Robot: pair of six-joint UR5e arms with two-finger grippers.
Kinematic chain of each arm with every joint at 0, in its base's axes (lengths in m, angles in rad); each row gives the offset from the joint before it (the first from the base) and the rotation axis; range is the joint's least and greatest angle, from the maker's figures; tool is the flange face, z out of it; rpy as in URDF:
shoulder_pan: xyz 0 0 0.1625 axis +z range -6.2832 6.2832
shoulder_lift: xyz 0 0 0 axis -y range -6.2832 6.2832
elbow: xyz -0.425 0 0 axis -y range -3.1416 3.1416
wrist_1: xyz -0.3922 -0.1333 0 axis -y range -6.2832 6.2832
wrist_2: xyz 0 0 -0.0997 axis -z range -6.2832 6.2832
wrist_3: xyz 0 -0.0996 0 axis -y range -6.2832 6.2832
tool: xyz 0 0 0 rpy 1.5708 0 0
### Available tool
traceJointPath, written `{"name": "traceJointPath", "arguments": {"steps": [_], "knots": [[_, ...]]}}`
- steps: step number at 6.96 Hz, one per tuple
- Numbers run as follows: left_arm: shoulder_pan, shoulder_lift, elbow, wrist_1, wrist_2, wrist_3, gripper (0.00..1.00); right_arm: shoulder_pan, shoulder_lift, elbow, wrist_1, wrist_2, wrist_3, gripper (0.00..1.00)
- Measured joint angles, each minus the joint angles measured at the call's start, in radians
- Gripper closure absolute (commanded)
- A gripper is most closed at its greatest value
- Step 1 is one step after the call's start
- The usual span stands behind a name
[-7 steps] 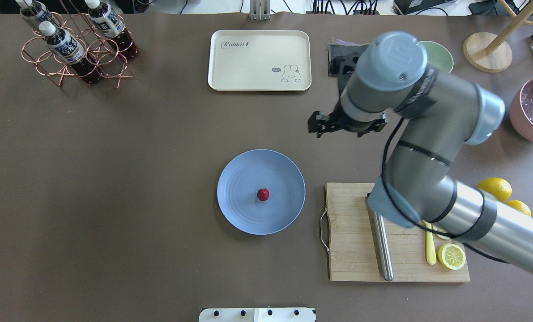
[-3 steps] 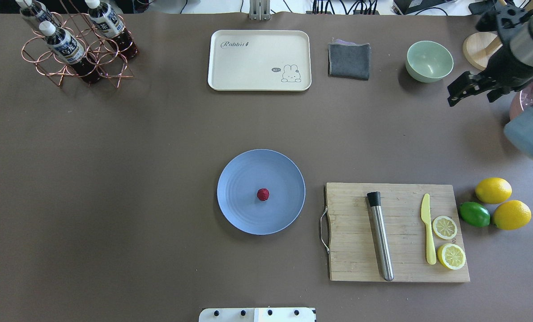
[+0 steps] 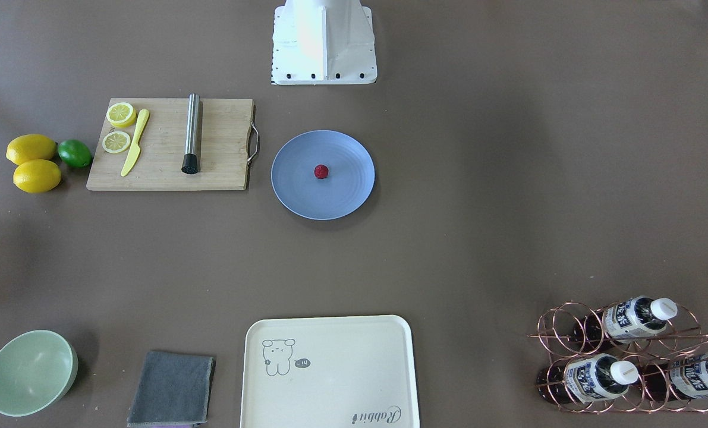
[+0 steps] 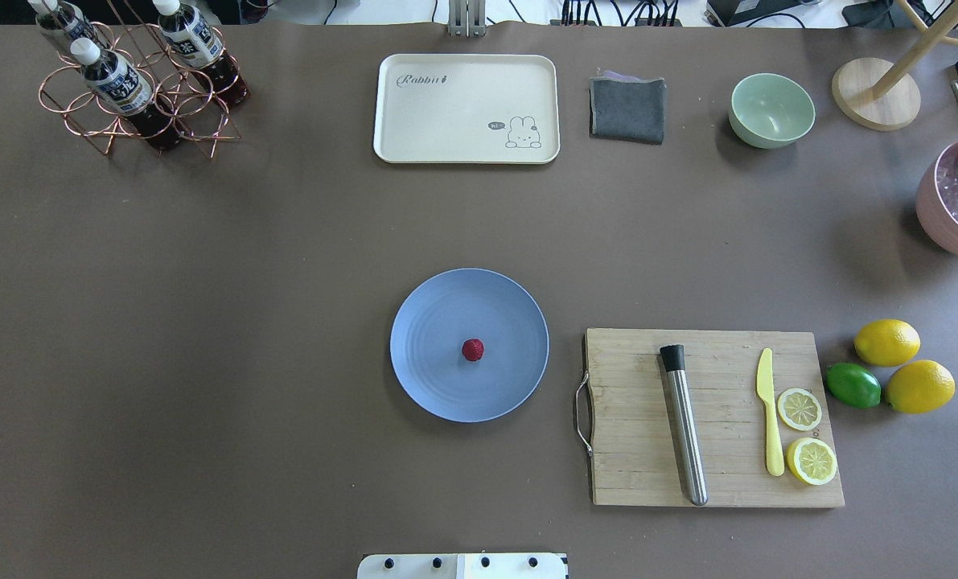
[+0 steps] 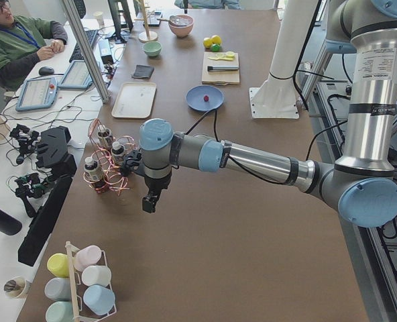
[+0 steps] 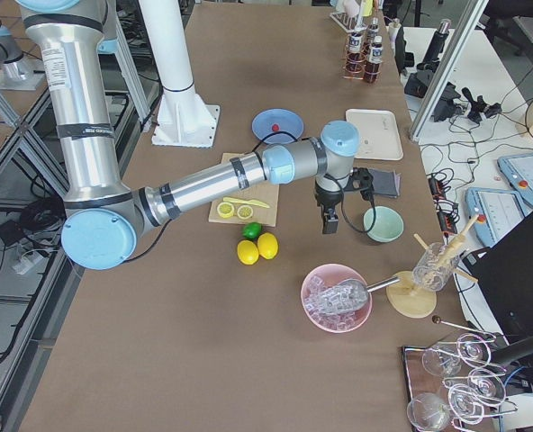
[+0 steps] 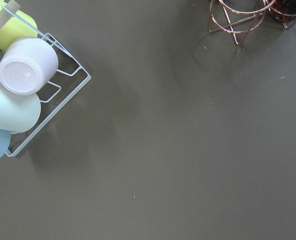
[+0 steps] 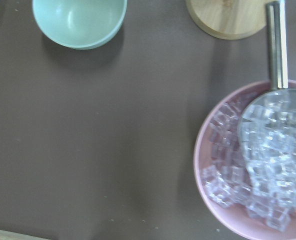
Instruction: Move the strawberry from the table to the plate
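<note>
Dark-red and tiny, the strawberry [image 4: 472, 350] lies on the plate [image 4: 434, 390], near its middle and a little toward the board [image 4: 631, 418]. The plate rests on the table [image 4: 245, 322], just beside the board, on the side where the board's metal handle is. A steel rod [image 4: 684, 438], a yellow knife [image 4: 770, 418] and two lemon slices [image 4: 799, 408] lie on the board. Past its far end sit two lemons [image 4: 886, 342] and a lime [image 4: 853, 385], touching one another.

The left gripper [image 5: 148, 202] hangs pointing down over bare table near the bottle rack [image 5: 108, 161], well apart from the plate. Only the side view shows it, so I cannot tell whether its fingers stand wide or narrow. Its wrist camera looks on bare table, with a cup rack [image 7: 18, 75] at one corner and the copper rack's feet at another.

The right gripper [image 6: 328, 221] hangs pointing down between the green bowl [image 6: 383, 224] and the lemons, near the pink bowl [image 6: 313, 315] of ice, also well apart from the plate. It too shows clearly only from the side, and I cannot tell how its fingers stand. Its wrist camera sees the green bowl, the ice and a metal scoop [image 8: 277, 75] resting in the pink bowl.
</note>
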Motion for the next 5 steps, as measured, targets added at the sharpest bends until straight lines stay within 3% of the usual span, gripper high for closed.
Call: {"name": "traceJointPath", "arguments": {"steps": [3,5], "knots": [[-0.053,0.019,0.042,-0.005,-0.003,0.003,0.02,0.194,-0.062,-0.13,0.0,0.043,-0.254,0.0],[-0.072,0.043,0.059,-0.01,0.0,0.006,0.02,0.231,-0.078,-0.189,0.001,0.048,-0.287,0.0]]}}
